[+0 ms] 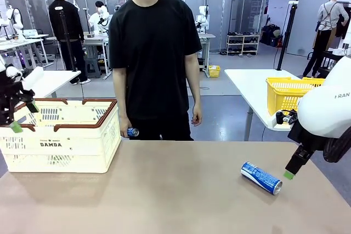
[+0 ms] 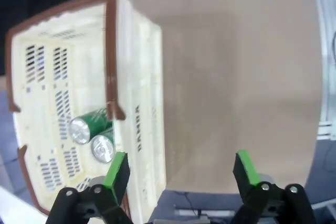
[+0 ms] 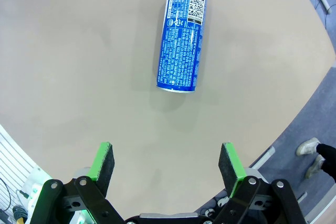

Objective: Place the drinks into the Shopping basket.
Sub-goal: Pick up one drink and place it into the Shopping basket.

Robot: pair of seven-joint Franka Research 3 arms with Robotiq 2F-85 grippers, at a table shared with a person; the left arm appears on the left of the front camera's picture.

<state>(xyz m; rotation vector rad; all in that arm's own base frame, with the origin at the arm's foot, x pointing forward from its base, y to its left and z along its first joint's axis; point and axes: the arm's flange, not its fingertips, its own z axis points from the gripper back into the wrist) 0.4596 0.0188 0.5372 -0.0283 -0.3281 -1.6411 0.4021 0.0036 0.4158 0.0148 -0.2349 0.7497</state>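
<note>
Hovering right pincer: my two fingers stand wide apart with nothing between them, held above the table towards its right side.
Blue can: lies on its side on the bare tabletop just ahead of my right pincer, clear of both fingers, with white print and a barcode facing up.
Left pincer: also spread wide and empty, raised at the table's left end; in my wrist view one green pad overlaps the basket's corner.
Shopping basket: cream with a reddish-brown rim and "DAMDA" on its side, standing on the left part of the table.
Green cans: two, lying side by side inside the Shopping basket, silver ends turned towards my left wrist camera.
Person: in a black shirt, standing at the far edge of the table.
Person's hand: lowered near the basket's far right corner, holding a second blue can.
Yellow mesh basket: on a white table farther back, to the right.
</note>
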